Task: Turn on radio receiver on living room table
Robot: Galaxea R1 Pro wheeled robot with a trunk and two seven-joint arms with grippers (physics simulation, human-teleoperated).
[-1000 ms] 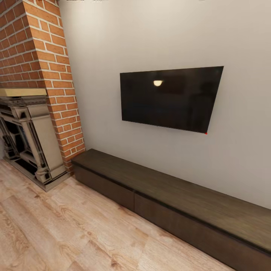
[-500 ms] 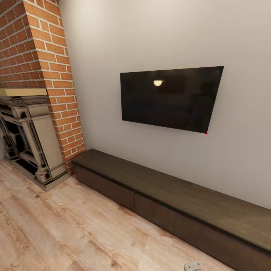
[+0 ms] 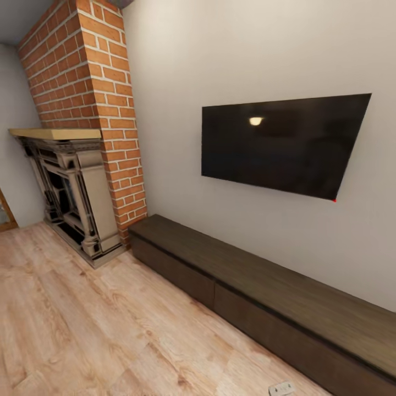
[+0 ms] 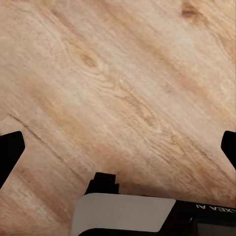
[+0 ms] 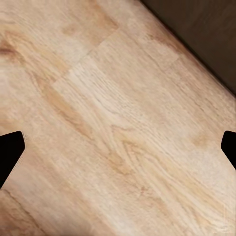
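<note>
Both grippers hang spread wide over bare floor, holding nothing: the left gripper (image 4: 118, 142) shows dark fingertips (image 4: 10, 150) at the frame's side edges, and so does the right gripper (image 5: 118, 147), with the bench's (image 5: 206, 34) dark edge at upper right. In the head view the whole picture has shifted since a second ago: the TV (image 3: 280, 146) and fireplace (image 3: 74, 192) sit further right, and more floor (image 3: 82, 319) shows. No radio or table is in sight.
</note>
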